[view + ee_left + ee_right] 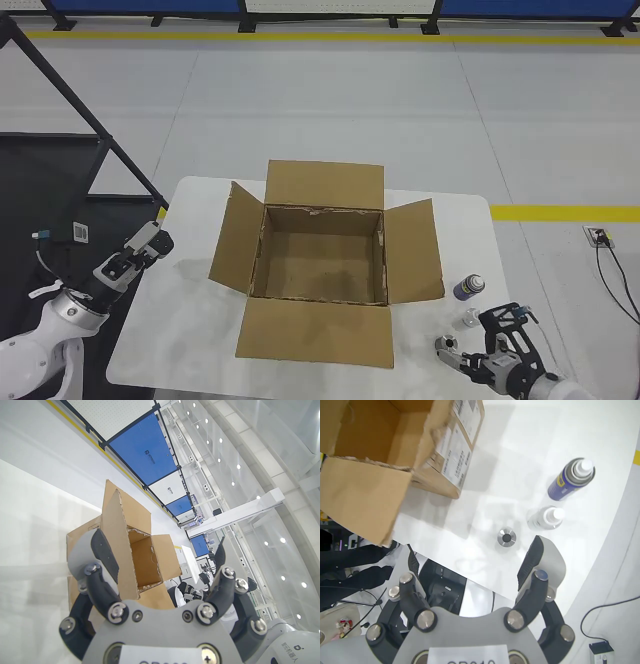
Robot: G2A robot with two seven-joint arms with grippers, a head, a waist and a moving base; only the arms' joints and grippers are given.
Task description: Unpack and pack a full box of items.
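Where the white counter (180, 330) fills the lower middle of the top view, we list: one cardboard box (318, 262), centre frame, four flaps spread outward; one blue spray can (470, 288) and one clear bottle (470, 318), upright, close together, right of the box; left end effector (152, 243), lower left, released; right end effector (473, 545), lower right, released, near the bottle.
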